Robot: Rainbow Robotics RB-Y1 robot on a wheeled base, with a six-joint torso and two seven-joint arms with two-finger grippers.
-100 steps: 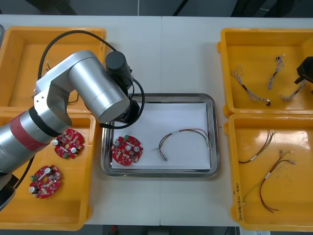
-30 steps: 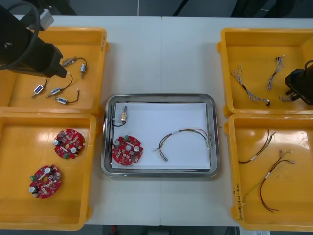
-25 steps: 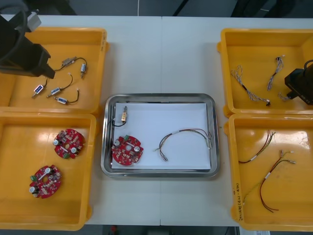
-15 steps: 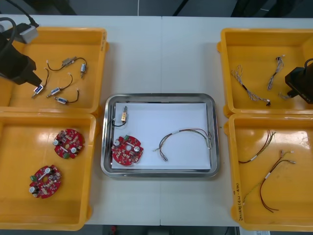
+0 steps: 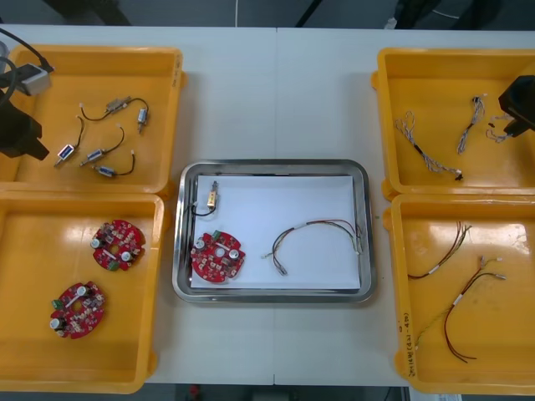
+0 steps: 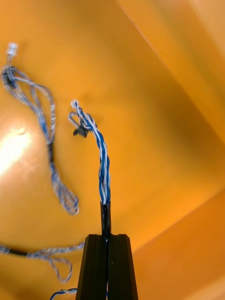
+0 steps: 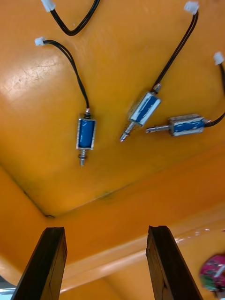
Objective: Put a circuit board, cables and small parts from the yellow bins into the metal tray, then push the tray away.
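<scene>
Metal tray sits at table centre. On its white lining lie one red circuit board, one thin cable and one small metal part.

Right gripper is over the far right yellow bin, fingers clamped on the middle of a twisted blue and white cable. I cannot tell whether its free ends are off the bin floor.

Left gripper hangs over the far left yellow bin, fingers apart and holding nothing, with loose small parts beyond them.

Assessment: loading is well advanced. The gripped cable is not yet delivered, and the tray is not yet pushed away.
</scene>
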